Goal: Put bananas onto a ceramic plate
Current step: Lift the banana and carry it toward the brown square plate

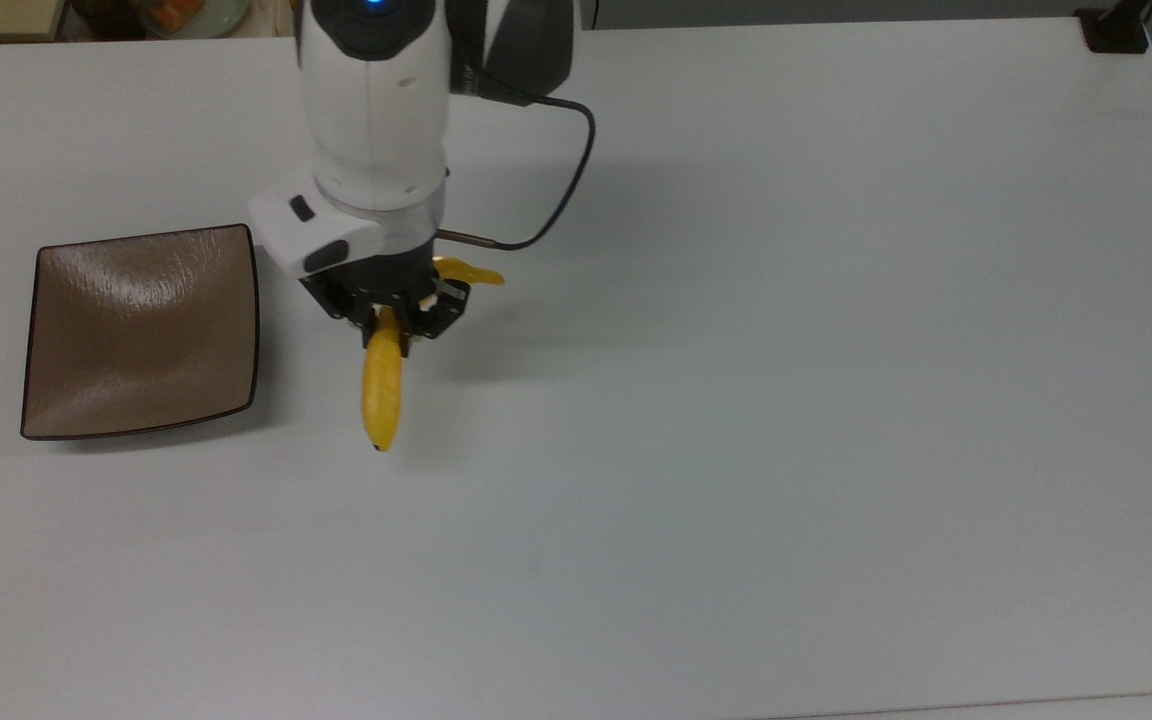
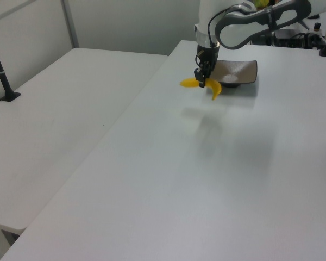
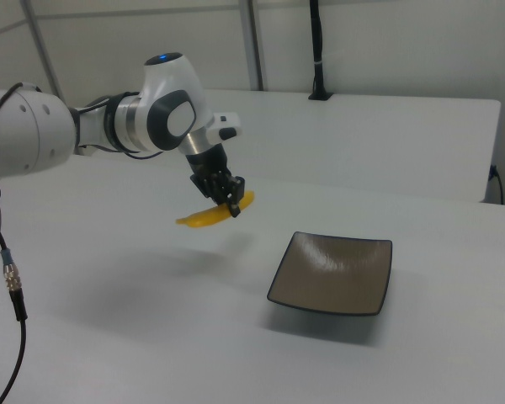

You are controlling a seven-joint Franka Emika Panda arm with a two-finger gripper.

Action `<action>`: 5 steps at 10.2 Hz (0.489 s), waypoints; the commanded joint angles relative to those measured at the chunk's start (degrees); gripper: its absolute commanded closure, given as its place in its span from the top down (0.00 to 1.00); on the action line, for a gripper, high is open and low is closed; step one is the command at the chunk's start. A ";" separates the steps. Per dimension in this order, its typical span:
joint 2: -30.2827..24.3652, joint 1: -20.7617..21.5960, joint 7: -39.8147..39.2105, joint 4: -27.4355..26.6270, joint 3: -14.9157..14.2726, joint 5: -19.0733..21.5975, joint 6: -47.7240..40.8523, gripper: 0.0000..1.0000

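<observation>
A bright yellow banana (image 1: 382, 385) hangs in the air above the white table, held near its middle by my gripper (image 1: 394, 322), which is shut on it. The stem end (image 1: 471, 273) sticks out on the top view's right of the fingers. The brown square ceramic plate (image 1: 141, 330) lies bare on the table at the top view's left, a short gap from the banana. In the left view the banana (image 2: 213, 88) hangs just in front of the plate (image 2: 244, 73). In the right view the banana (image 3: 209, 215) floats left of the plate (image 3: 332, 272), with the gripper (image 3: 225, 199) above it.
A black cable (image 1: 556, 190) loops from the arm's wrist. A black post base (image 1: 1116, 30) stands at the table's far corner on the top view's right. A second white table (image 2: 54, 119) lies beside this one in the left view.
</observation>
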 commanded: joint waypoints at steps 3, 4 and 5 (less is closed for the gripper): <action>-4.71 -2.58 -12.43 -3.39 -7.45 1.45 -3.42 0.14; -4.71 -3.28 -13.93 -3.75 -8.24 1.45 -2.98 0.14; -4.71 -4.25 -15.51 -3.66 -8.77 1.37 -2.89 0.14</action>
